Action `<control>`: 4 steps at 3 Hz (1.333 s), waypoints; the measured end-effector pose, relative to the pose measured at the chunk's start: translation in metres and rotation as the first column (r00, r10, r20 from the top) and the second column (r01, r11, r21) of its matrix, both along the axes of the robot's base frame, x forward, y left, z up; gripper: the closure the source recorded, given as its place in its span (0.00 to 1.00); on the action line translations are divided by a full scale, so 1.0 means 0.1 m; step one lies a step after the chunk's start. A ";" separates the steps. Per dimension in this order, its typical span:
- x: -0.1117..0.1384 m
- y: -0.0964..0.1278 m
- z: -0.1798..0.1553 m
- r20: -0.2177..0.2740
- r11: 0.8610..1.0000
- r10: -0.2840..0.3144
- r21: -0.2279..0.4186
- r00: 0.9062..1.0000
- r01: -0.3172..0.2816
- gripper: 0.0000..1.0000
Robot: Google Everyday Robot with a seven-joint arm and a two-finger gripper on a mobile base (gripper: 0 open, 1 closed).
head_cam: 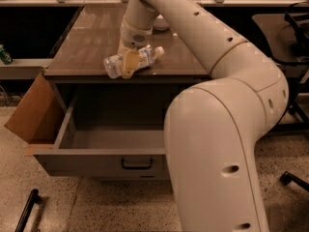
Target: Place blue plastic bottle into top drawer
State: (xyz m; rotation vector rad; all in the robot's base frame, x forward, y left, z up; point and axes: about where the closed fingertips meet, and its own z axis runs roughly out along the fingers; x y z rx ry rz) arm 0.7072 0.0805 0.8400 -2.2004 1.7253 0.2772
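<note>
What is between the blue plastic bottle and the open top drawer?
Only the tabletop's front edge, in the camera view; the tool is closing on the blue plastic bottle above the top drawer.

The gripper [129, 64], above the top drawer [96, 161], covers the middle of the blue plastic bottle [147, 56], hiding the label there. The robot arm [217, 129] blocks the drawer's right end. Beyond the drawer, on the cabinet top [91, 42], only a sliver of a white bowl [161, 23] shows past the arm. Far left of the drawer, a small green object [4, 55] is cut off at the edge.
</note>
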 end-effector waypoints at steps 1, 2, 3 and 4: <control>-0.01 -0.07 0.07 0.020 1.000 -0.012 -0.001 1.000 0.012 0.65; -0.14 -0.24 0.27 0.057 0.999 -0.045 0.002 0.997 0.045 0.89; -0.45 -0.42 0.40 0.058 0.995 -0.100 0.015 0.993 0.099 1.00; -0.82 -0.54 0.24 -0.003 0.987 -0.159 0.007 0.987 0.159 1.00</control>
